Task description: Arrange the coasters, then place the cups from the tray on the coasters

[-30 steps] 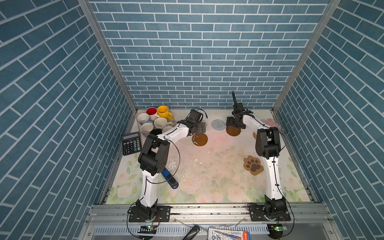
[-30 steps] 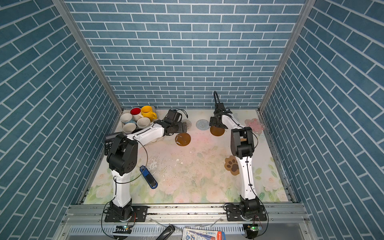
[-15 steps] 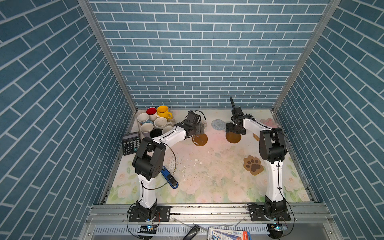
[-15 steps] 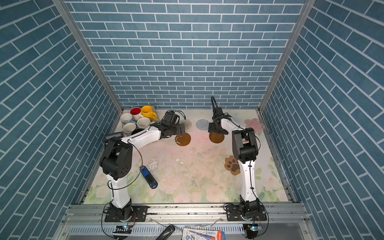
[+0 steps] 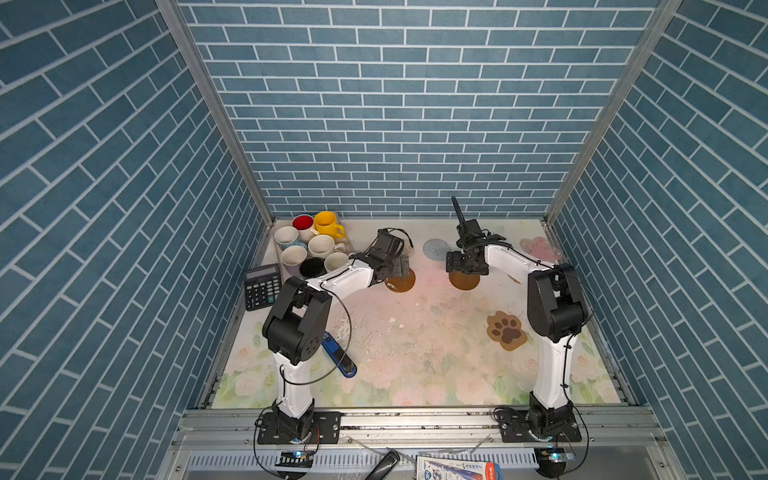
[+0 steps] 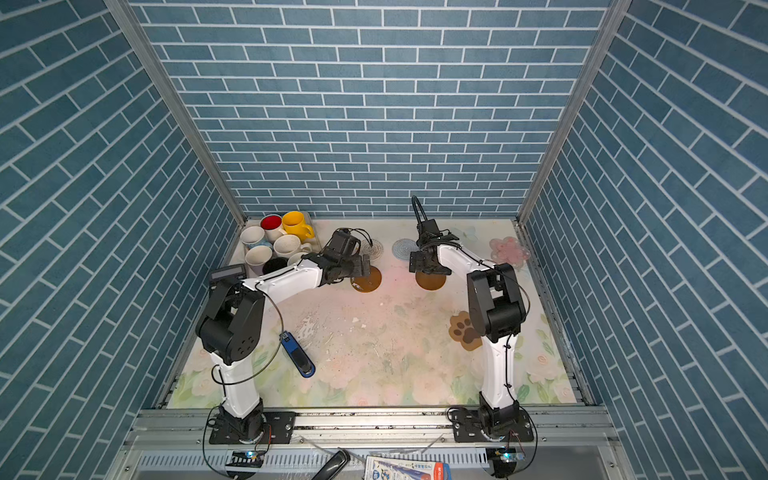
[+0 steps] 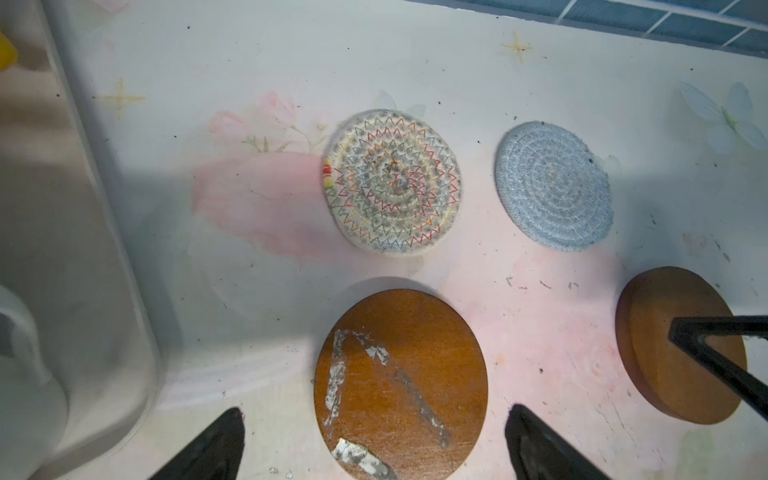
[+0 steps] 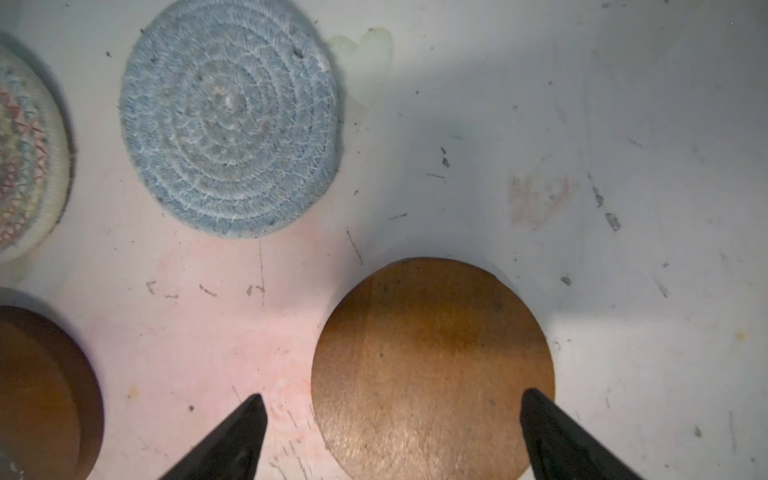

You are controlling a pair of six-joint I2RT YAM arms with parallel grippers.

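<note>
Several cups (image 5: pixel 322 245) stand packed in the tray (image 7: pixel 83 249) at the back left. A scratched brown coaster (image 5: pixel 401 280) lies flat under my open left gripper (image 7: pixel 376 415). Beside it, the plain brown coaster (image 8: pixel 432 365) lies flat under my open right gripper (image 8: pixel 394 398), and one fingertip overlaps its edge. Behind them lie the white woven coaster (image 7: pixel 392 180) and the light blue woven one (image 7: pixel 555 187). In both top views the paw coaster (image 5: pixel 506 330) sits at the right and the pink flower coaster (image 5: pixel 540 248) at the back right. Neither gripper holds anything.
A black calculator (image 5: pixel 262 286) lies at the left edge in front of the tray. A blue handheld object (image 5: pixel 338 357) lies by the left arm's base. Brick-patterned walls close in the back and both sides.
My right gripper has come toward the front, and the plain brown coaster under it has shifted the same way. The left arm's elbow has swung slightly; its coaster has stayed put.
</note>
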